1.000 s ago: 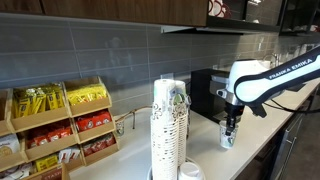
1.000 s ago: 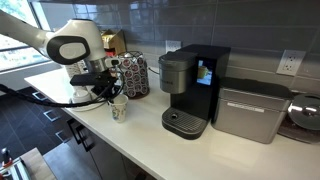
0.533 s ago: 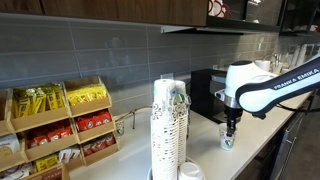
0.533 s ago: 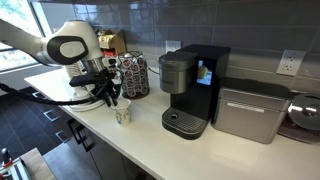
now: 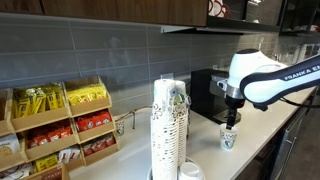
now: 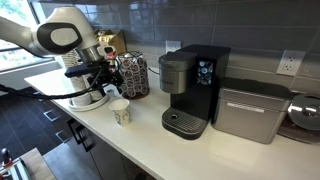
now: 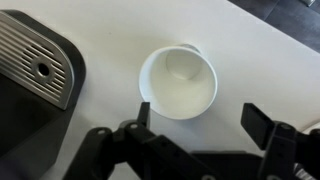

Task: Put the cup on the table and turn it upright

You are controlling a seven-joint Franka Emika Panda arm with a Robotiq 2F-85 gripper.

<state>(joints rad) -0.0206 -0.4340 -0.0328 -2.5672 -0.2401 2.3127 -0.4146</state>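
Note:
The small patterned paper cup (image 5: 228, 139) (image 6: 121, 112) stands upright on the off-white table (image 5: 262, 150) (image 6: 150, 140), mouth up. From above, the wrist view shows its white round mouth (image 7: 178, 80) with nothing inside. My gripper (image 5: 232, 121) (image 6: 106, 88) (image 7: 202, 122) hovers just above the cup, open, its two fingers spread wide and apart from the rim. Nothing is between the fingers.
A black coffee machine (image 6: 193, 88) (image 5: 208, 92) stands beside the cup; its drip tray (image 7: 33, 62) shows at the wrist view's left. Tall stacks of nested cups (image 5: 169, 132), a wooden snack rack (image 5: 60, 125) and a silver appliance (image 6: 250, 112) line the counter.
The gripper has opened, let go of the cup and risen above it. The cup stays upright on the table.

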